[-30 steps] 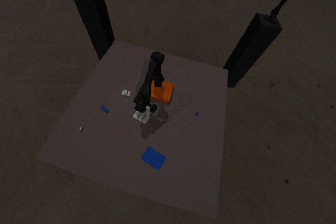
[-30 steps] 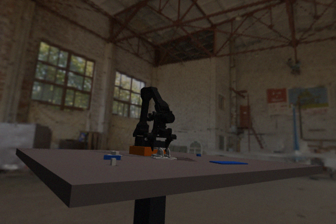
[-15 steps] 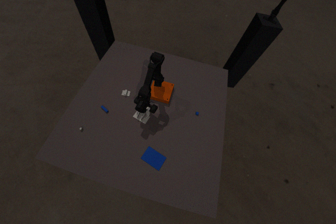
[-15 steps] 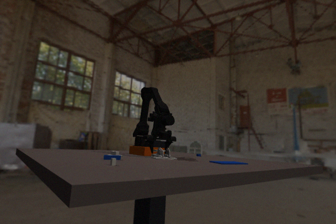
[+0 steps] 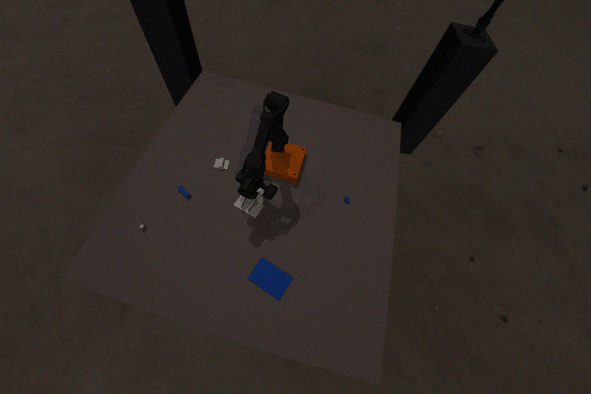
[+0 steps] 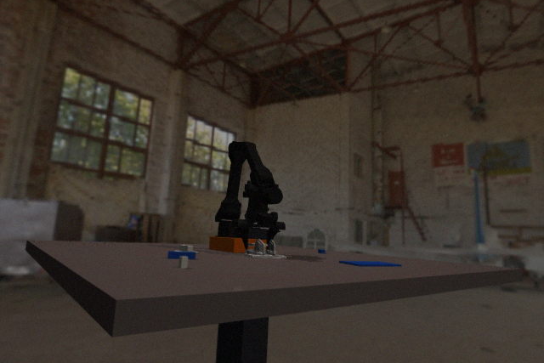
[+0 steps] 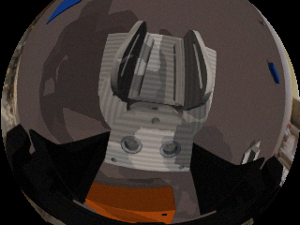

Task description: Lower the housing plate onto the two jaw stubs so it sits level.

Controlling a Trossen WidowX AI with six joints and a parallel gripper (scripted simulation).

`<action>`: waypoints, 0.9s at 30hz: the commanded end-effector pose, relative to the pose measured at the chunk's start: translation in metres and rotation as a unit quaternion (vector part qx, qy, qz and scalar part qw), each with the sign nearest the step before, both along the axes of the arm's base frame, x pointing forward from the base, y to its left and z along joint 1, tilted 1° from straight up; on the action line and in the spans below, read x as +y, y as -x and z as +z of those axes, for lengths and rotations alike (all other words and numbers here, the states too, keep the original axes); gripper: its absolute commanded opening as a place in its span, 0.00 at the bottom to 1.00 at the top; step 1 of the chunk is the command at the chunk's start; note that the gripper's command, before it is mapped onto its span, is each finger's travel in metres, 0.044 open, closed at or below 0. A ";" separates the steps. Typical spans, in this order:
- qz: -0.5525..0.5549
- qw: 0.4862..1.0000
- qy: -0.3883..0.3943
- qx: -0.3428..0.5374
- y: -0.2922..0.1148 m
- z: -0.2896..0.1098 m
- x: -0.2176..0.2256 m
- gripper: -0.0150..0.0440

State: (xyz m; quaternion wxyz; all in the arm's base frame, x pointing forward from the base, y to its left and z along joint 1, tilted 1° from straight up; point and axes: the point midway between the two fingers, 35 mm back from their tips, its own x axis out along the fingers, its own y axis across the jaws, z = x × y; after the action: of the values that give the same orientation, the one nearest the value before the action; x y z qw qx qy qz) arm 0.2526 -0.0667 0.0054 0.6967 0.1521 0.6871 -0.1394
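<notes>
Jaws wide apart, clamped on housing plate (image 5: 259,190) (image 7: 151,133), 2 large holes (image 7: 123,146) visible only from wrist.

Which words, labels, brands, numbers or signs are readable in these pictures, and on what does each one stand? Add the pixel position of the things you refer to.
None can be read.
Red-and-white wall poster (image 6: 447,155): any print is too blurred.
Blue-and-yellow wall poster (image 6: 501,156): also too blurred.

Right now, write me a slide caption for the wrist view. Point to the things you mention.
Wrist view: the claw (image 7: 150,142) grips the pale housing plate (image 7: 151,149) by its sides, two round holes showing, with an orange block (image 7: 136,199) beyond its near edge.
</notes>
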 end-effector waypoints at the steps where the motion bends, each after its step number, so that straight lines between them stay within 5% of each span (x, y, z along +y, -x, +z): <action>1: -0.002 1.000 -0.002 -0.001 0.000 -0.001 0.001 0.85; 27: -0.003 1.000 -0.002 -0.001 0.000 -0.006 0.001 0.85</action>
State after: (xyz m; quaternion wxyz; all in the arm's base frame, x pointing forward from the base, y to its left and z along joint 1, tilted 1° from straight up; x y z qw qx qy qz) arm 0.2528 -0.0666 0.0001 0.6967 0.1529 0.6867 -0.1402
